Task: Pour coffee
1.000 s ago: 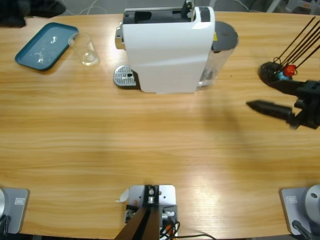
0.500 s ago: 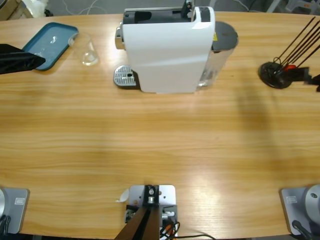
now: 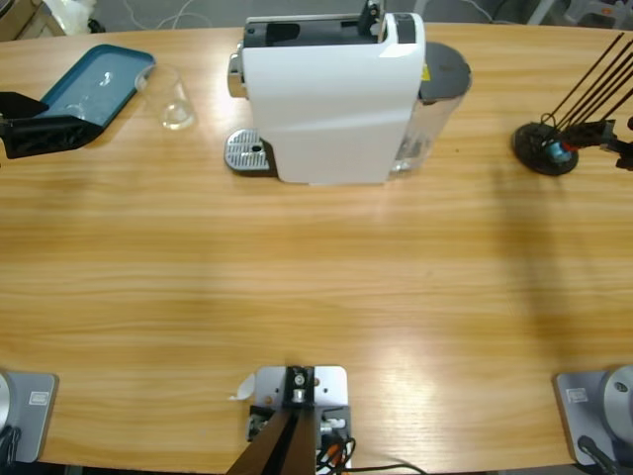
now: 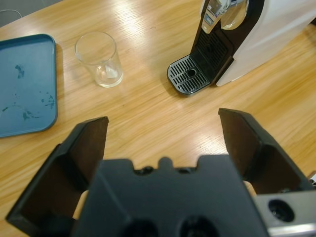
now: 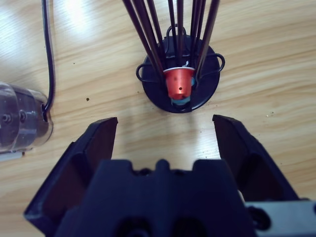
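The left hand [image 4: 160,143] hangs with its jaws spread wide and nothing between them, near the bench's left edge, looking toward the clear, empty drinking glass [image 4: 99,59] that stands upright just beside the flat teal plastic tray [image 4: 24,84] at the far left corner. The right hand [image 5: 165,140] is likewise spread and empty at the bench's right edge, facing the black wire capsule holder [image 5: 180,86], in whose base a small red capsule [image 5: 179,83] sits above a blue one. The boxy white coffee machine [image 3: 331,99] stands at the middle of the far edge, its perforated metal drip tray [image 4: 190,80] bare under the spout.

No coffee shows anywhere: neither in the glass nor on the drip tray (so the pour looks barely begun, and the step in hand is probably fetching glass and capsule).

To do this well, I judge the left hand should:
- approach the glass level, jaws either side of its wall at mid-height, clear of the tray's rim;
- close gently, since thin clear glass slips and tips easily;
- set it centred on the drip tray under the spout.

The right hand should come down between the holder's thin rods without snagging them.
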Available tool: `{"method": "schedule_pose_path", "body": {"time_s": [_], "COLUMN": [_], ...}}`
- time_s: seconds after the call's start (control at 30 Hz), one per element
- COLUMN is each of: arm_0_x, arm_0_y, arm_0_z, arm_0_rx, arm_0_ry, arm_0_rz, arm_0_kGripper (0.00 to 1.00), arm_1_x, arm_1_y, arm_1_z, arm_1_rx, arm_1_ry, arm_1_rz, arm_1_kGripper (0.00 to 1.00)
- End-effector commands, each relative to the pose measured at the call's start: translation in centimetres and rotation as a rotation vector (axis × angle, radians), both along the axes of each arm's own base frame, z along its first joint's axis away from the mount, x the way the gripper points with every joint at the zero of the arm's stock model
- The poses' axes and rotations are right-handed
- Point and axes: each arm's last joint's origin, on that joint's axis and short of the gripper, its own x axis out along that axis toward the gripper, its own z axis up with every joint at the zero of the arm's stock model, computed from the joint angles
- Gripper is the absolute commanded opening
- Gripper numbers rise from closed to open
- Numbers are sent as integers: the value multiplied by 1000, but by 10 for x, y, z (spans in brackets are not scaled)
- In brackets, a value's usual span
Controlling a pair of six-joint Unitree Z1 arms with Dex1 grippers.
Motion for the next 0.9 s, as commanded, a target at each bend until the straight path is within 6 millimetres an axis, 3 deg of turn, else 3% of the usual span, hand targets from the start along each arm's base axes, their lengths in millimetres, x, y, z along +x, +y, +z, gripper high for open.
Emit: {"method": "schedule_pose_path", "body": {"time_s": [0.03,0.33,0.63,0.9], "arm_0_x": [7,9,11,11], "arm_0_y": [-6,-8,-9,-9], "arm_0_z": [-19,-22,-24,-24], "arm_0_rx": [49,53,55,55], "arm_0_ry": [45,59,68,67], "arm_0_rz": [-6,-11,-16,-16], "arm_0_kGripper": [968,968,968,968], "arm_1_x": [17,26,32,39], "arm_1_y": [-3,-7,-9,-10], "arm_1_z": [-28,-35,-39,-45], "arm_1_rx": [-20,-47,-53,-49], "arm_1_ry": [79,85,93,108], "arm_1_rz": [-35,-64,-83,-84], "arm_1_kGripper": [844,841,712,711]}}
